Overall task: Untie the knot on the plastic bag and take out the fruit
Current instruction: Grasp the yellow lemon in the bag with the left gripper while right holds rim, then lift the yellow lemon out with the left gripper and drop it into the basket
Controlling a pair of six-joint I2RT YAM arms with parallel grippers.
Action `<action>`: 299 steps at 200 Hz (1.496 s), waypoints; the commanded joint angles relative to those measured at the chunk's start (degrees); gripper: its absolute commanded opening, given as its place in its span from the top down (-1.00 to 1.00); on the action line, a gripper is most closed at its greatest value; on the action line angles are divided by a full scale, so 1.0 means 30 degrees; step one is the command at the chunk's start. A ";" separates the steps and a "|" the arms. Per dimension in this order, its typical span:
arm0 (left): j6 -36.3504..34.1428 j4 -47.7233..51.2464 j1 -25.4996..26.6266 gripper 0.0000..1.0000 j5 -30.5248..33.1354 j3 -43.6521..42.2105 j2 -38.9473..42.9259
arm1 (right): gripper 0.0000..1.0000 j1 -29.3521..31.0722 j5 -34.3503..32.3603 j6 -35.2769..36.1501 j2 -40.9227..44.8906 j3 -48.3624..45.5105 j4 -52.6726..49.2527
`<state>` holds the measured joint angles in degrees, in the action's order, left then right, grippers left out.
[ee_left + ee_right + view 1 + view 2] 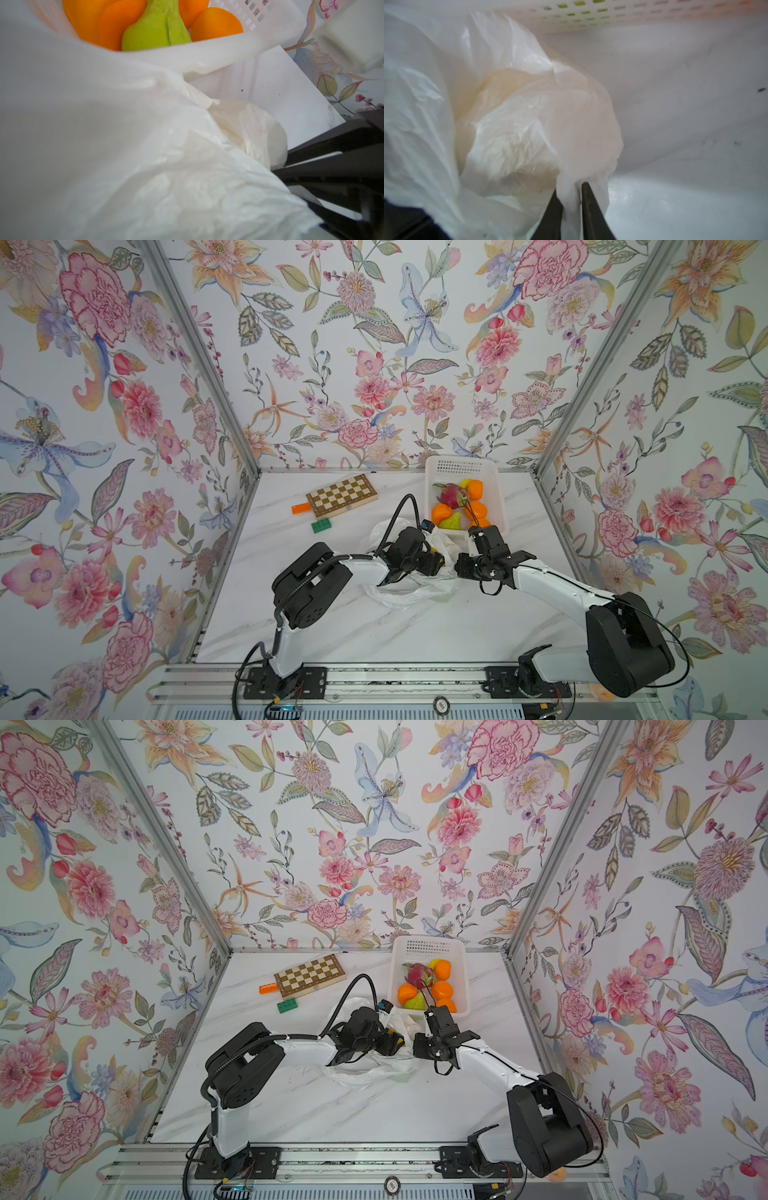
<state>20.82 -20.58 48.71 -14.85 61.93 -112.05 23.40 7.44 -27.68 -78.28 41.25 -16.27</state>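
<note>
The plastic bag (399, 593) (361, 1073) lies crumpled mid-table, just in front of the white basket. Its knot cannot be made out. My right gripper (570, 191) (459, 566) is shut on a fold of the bag's film at its right side; its black fingers (332, 143) also show in the left wrist view. My left gripper (434, 562) (392, 1042) is pushed into the bag's folds, and film (145, 145) hides its jaws. A pale yellowish shape (500, 99) shows through the film. Fruit lies in the basket: oranges (476, 488) (216, 22), a dragon fruit (451, 495) and a green one (451, 522) (155, 29).
The white perforated basket (461, 460) (428, 942) (591, 18) stands at the back right, close to the bag. A chessboard (341, 494), an orange block (301, 509) and a green block (322, 525) lie at the back left. Floral walls close three sides.
</note>
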 commanded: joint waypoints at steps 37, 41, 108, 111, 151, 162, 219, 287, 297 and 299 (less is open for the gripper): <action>-0.0595 0.0700 0.0220 -0.19 0.0096 -0.2425 0.3757 | 0.73 -0.0403 0.0114 -0.1489 0.0892 0.0601 -0.0468; -0.0638 0.0782 0.0283 -0.19 0.0152 -0.2606 0.3994 | 0.73 -0.0483 0.0022 -0.1548 0.0909 0.0587 -0.0542; -0.1216 0.1454 0.1442 -0.19 0.1046 -0.4543 0.8476 | 0.65 0.0042 0.1603 -0.1049 0.0576 0.0051 0.0119; -0.1247 0.1493 0.1505 -0.19 0.1101 -0.4580 0.8644 | 0.64 0.0186 0.1692 -0.0949 0.0539 0.0044 0.0172; -0.1467 0.1676 0.2183 -0.18 0.2132 -0.5255 1.1387 | 0.49 0.1507 0.1639 -0.0592 0.0599 0.0504 -0.0348; -0.1307 0.1705 0.2198 -0.17 0.2614 -0.5436 1.2120 | 0.37 0.1619 0.1563 -0.0673 0.1007 0.0623 -0.0590; -0.1489 0.2770 0.2109 -0.14 0.6745 -0.5585 1.5224 | -0.30 0.1273 0.1182 -0.1759 0.5254 0.0151 -0.0644; -0.1443 0.2415 0.0688 -0.14 0.6773 -0.3532 1.4230 | -0.84 0.0002 0.2160 -0.3278 0.9552 0.0731 -0.0769; -0.1347 0.2917 0.0251 -0.15 0.6692 -0.2608 1.3340 | -0.93 -0.0079 0.1838 -0.3347 1.0028 0.0814 -0.0906; -0.1323 0.3047 0.0168 -0.15 0.6668 -0.2409 1.3132 | -0.94 -0.0076 0.1763 -0.3335 1.0124 0.0810 -0.0970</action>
<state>17.34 -12.80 51.66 3.92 48.29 -68.16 23.70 13.10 -35.94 -51.18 41.60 -17.37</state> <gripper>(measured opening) 0.675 0.931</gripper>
